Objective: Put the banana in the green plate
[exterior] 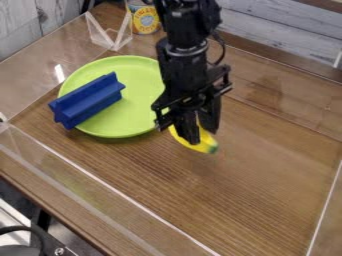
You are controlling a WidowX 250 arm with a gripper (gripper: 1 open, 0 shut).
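Note:
The small yellow banana (199,144) hangs just above the wooden table, gripped between the black fingers of my gripper (189,133), which is shut on it. Its lower end pokes out below the fingertips. The lime-green plate (134,118) lies on the table to the left of the gripper, its right rim close to the banana. A blue ridged block (88,101) rests across the plate's left side, partly overhanging the rim.
A clear plastic wall (120,190) runs along the table's front and left. A transparent stand (107,32) and a yellow item (143,20) sit at the back. Bare wood (267,150) stretches to the right of the gripper.

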